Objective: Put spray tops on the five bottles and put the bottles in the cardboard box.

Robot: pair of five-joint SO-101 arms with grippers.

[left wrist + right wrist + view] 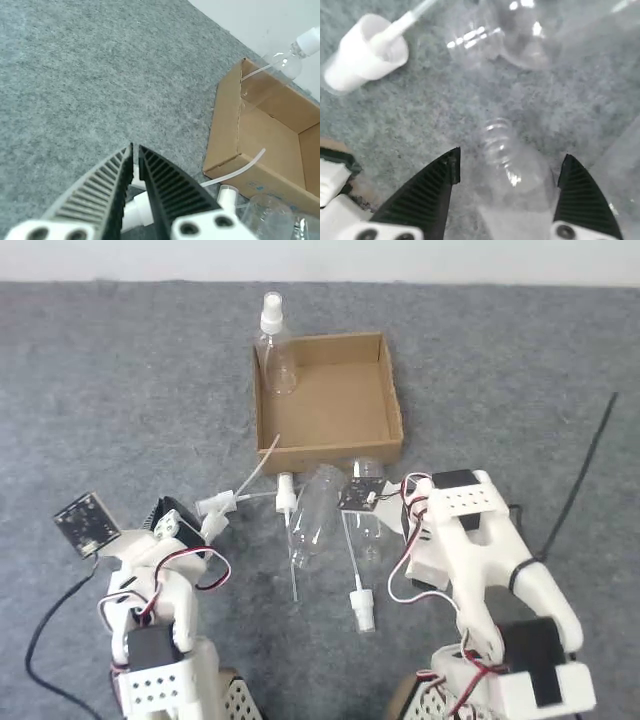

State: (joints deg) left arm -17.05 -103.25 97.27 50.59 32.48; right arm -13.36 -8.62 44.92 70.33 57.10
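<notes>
While left fingers (100, 195) shut on nothing, right fingers (427, 195) wide astride bottle (507, 160); box (227, 125) print unreadable.

- Cardboard box (392, 390): shallow, open-topped, sitting on grey carpet
- Capped bottle (277, 355): clear, white spray top fitted, leaning in the box's far left corner with its top above the rim
- Second bottle (315, 515): clear, uncapped, on its side just in front of the box
- Third bottle (367, 510): uncapped, lying beside the second, threaded neck between the parted jaws of the right gripper (511, 155)
- Left spray top (137, 212): white, lying near the left gripper (135, 150), dip tube pointing toward the box
- Loose spray top (285, 493): beside the second bottle
- Nearest spray top (362, 608): lying on the carpet, dip tube pointing toward the box
</notes>
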